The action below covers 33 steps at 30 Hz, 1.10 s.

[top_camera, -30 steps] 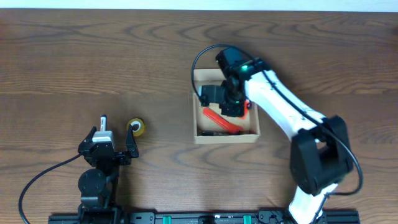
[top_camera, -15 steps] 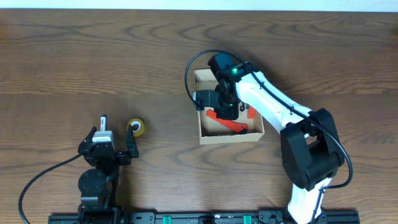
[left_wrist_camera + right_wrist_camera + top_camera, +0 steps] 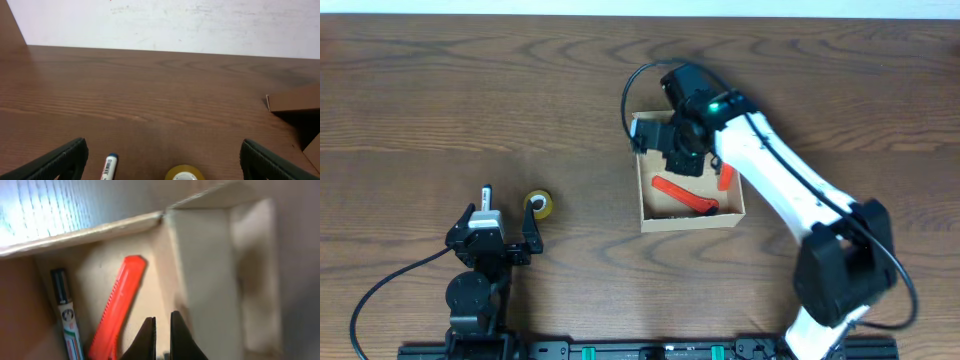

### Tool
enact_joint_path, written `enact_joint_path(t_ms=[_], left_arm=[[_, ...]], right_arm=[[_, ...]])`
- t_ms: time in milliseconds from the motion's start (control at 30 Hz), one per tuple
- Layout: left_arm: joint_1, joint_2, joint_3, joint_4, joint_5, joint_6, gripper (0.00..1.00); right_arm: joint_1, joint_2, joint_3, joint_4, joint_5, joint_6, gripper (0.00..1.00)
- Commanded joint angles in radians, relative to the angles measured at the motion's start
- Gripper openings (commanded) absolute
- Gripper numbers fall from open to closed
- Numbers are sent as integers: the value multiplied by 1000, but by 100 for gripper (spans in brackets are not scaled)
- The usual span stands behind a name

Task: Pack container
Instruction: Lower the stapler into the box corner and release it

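The container (image 3: 691, 221) is an open tan cardboard box at the table's middle; it also shows in the right wrist view (image 3: 205, 265) and at the right edge of the left wrist view (image 3: 295, 102). Inside lie a red cutter (image 3: 682, 195) (image 3: 120, 305), an orange piece (image 3: 725, 178) and a marker (image 3: 65, 317). My right gripper (image 3: 678, 158) (image 3: 162, 324) hangs over the box's far left part, jaws shut and empty. My left gripper (image 3: 500, 222) (image 3: 170, 157) is open near the front left, with a marker pen (image 3: 486, 196) (image 3: 109, 167) and a yellow tape roll (image 3: 538, 205) (image 3: 185, 174) on the table near it.
The brown wooden table (image 3: 470, 90) runs to a white wall at the back (image 3: 165, 20). A black rail (image 3: 640, 350) lines the front edge. The right arm (image 3: 780, 190) reaches across the table's right side.
My right gripper has risen and moved back toward the box's far left corner. The box slid slightly right a second ago. The left arm has not moved.
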Motion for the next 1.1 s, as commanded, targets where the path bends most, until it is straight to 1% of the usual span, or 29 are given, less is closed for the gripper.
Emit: enact_joint_path(t_ms=[0, 67, 100, 133, 200, 233, 267, 333, 467, 1067], left_arm=[[3, 1, -14, -47, 32, -3, 95], [3, 1, -14, -47, 32, -3, 95], [3, 1, -14, -47, 32, -3, 95], [3, 1, -14, -47, 32, -3, 95], [3, 1, -14, -47, 32, -3, 95], [3, 1, -14, -47, 32, -3, 95], [3, 1, -14, -47, 32, -3, 95], [3, 1, -14, -47, 32, -3, 95], [3, 1, -14, -47, 32, -3, 95], [3, 1, -14, -47, 32, -3, 95]], right_arm=[[-31, -45, 18, -18, 19, 85, 1], [-50, -53, 18, -29, 45, 144, 2], [-61, -55, 18, -35, 58, 181, 5], [-71, -55, 18, -42, 65, 224, 6], [-97, -55, 18, -52, 65, 319, 6], [-112, -55, 18, -56, 65, 358, 4], [-125, -55, 18, -58, 64, 380, 2], [-154, -55, 18, -60, 64, 417, 2], [-186, -55, 18, -69, 60, 420, 1], [-219, -55, 18, -172, 61, 432, 1]])
